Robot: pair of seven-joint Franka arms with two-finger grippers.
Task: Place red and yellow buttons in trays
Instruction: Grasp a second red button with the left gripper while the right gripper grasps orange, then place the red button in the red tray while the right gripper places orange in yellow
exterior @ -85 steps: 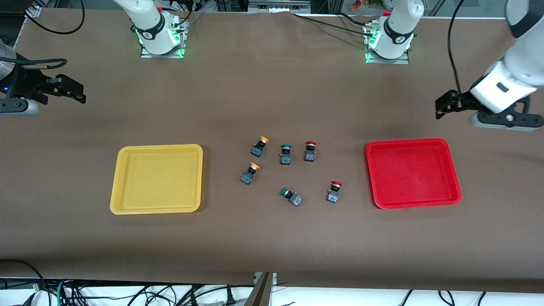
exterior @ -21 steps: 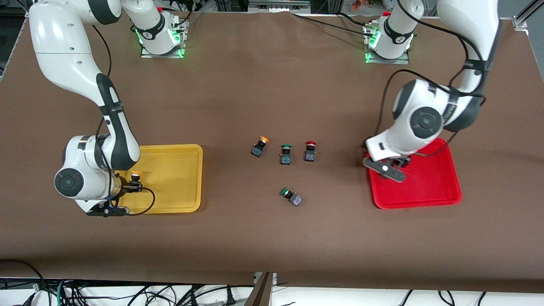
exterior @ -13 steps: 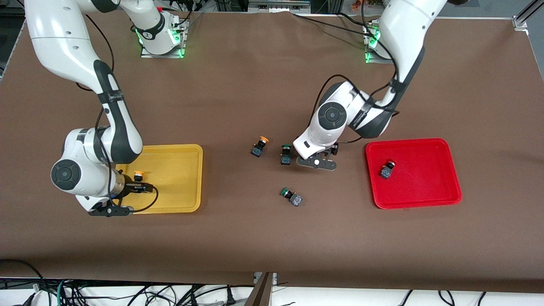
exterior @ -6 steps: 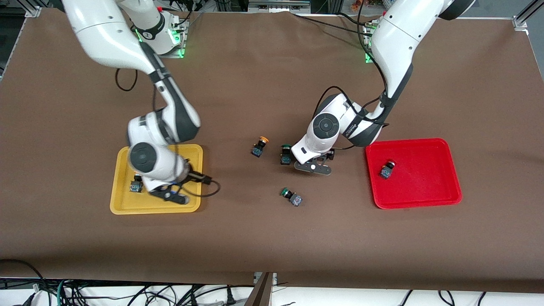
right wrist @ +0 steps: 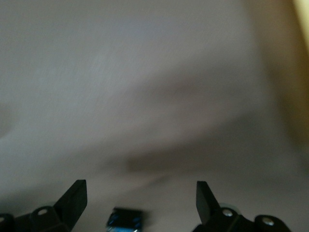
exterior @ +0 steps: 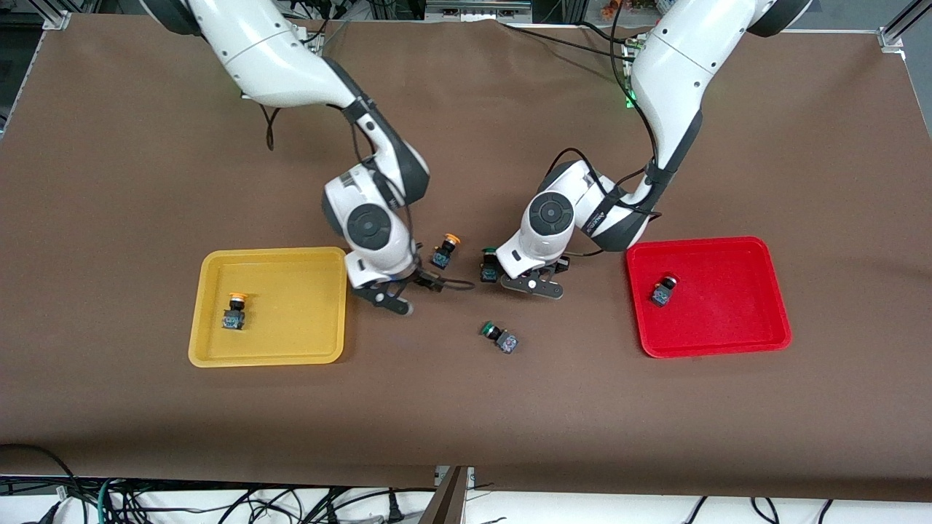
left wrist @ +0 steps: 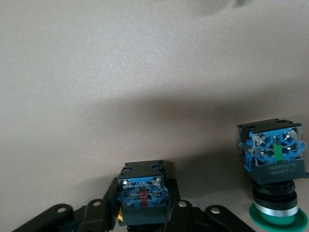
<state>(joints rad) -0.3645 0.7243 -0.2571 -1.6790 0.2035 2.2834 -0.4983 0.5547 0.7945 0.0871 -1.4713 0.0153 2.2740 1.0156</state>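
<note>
The yellow tray holds one yellow button. The red tray holds one red button. A second yellow button stands on the table between the trays. My right gripper is open just beside it, on the yellow tray's side. In the right wrist view the button's body shows blurred between the spread fingers. My left gripper covers the second red button. In the left wrist view the gripper is shut on that button's body.
One green button stands close beside the left gripper and also shows in the left wrist view. Another green button lies on its side nearer the front camera. Brown table cover runs all round.
My right arm has left the yellow tray, with a yellow button lying in it, and swung over to the loose yellow button. My left gripper has stayed at the red button between the trays.
</note>
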